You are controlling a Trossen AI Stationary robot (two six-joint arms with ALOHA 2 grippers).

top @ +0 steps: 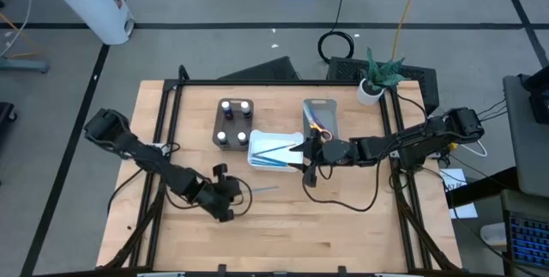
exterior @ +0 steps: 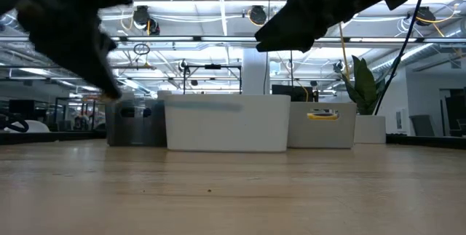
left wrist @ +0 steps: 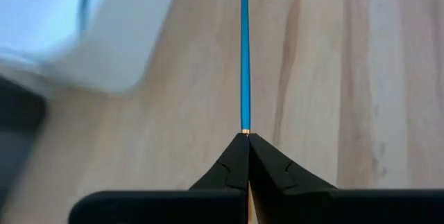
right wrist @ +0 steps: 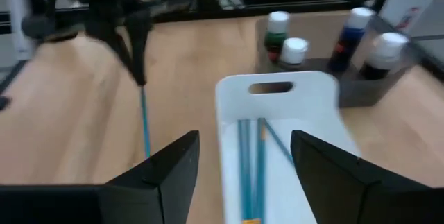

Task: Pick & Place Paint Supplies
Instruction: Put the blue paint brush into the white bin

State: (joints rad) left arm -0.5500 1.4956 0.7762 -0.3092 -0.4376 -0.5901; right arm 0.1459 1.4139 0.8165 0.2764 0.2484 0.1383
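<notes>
My left gripper (top: pixel 233 193) hangs over the bare wood near the table's front left, shut on a thin blue brush (top: pixel 262 189). The brush points away from the gripper to the right, in front of the white tray (top: pixel 257 159). That tray holds several more blue brushes (right wrist: pixel 251 151). My right gripper (top: pixel 302 159) hovers open above the white tray's right end, touching nothing. Small dark paint bottles with white caps (top: pixel 233 123) stand in the dark tray behind. Scissors (top: pixel 319 127) lie in the grey tray. My left gripper pinches the blue brush at one end (left wrist: pixel 244 128) between the tips of its two fingers. The brush runs straight on from the fingers (left wrist: pixel 232 161), along them. From the right wrist view it slants down below the gripper (right wrist: pixel 135 71). Whether its far end touches the table, I cannot tell.
Three trays stand side by side at the table's far middle: the dark tray (exterior: pixel 135 122), the white tray (exterior: pixel 226 122) and the grey tray (exterior: pixel 320 126). A potted plant (top: pixel 377 75) stands at the far right corner. Bare wood lies along the near edge.
</notes>
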